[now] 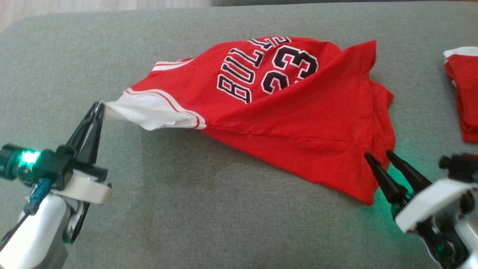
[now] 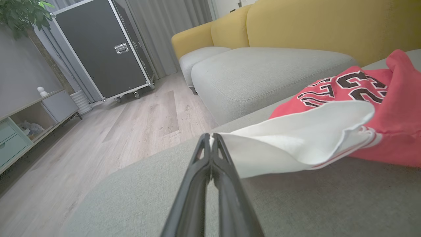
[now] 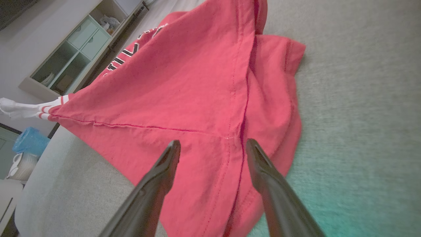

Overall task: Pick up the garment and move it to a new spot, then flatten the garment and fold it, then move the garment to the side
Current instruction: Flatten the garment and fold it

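The red shirt (image 1: 291, 127) lies half-spread in the middle of the gray cushion (image 1: 186, 216), lifted at 9 o'clock where the left gripper (image 1: 98, 106) is clamped on its white sleeve (image 1: 149, 110). The right gripper (image 1: 378, 154) stands apart at the hem, around 4 o'clock (holding nothing). It looks like light, limp cloth that will sag and bunch, so hem corners and seams seem the safest holds.

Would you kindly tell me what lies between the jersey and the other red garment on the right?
Nothing: in the head view, bare grey cushion separates the jersey from the other red garment.
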